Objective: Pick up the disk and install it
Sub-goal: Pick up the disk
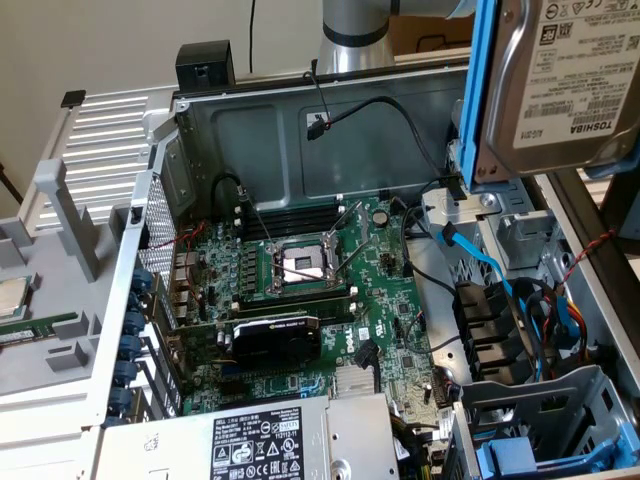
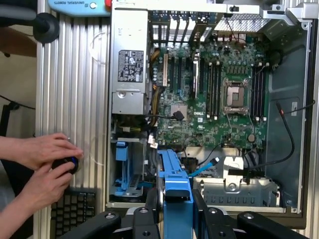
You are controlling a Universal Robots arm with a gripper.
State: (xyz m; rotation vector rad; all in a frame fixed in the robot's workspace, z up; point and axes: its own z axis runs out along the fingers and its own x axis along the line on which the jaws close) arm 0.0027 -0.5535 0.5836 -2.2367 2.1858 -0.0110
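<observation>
- The jaws are closed on the disk [image 1: 570, 80], gripping its blue frame [image 2: 177, 181] from 2 sides. In the wrist view the frame sits squarely between them.
- I judge a grip on the plastic rather than the metal body keeps the label face and the underside free, so nothing of the jaws would foul a bay.
- The disk hangs on edge, high at the exterior view's right, above the open case [image 1: 300, 140] and touching nothing. That height keeps it clear of the blue cable [image 1: 480, 265] and the loose black leads below.
- The case lies on its side on the ribbed worktop [image 2: 75, 74] with the panel off, so the board [image 1: 380, 300] and the bays face upward and can be reached from above.
- Under the held frame the wrist view shows the metal drive cage [image 2: 234, 186], which looks like the likely seat, though I cannot tell which slot is meant.
- Another blue carrier [image 2: 122, 169] already sits in the bay beside the power supply [image 2: 130, 64], well apart from the held disk.
- 2 hands [image 2: 45, 149] rest on a black puck controller [image 2: 65, 163] on the worktop beside the case, just by a keyboard [image 2: 72, 211].
- By my reading the pick-up is done and the install is not: the disk is in the air, not in any bay.
</observation>
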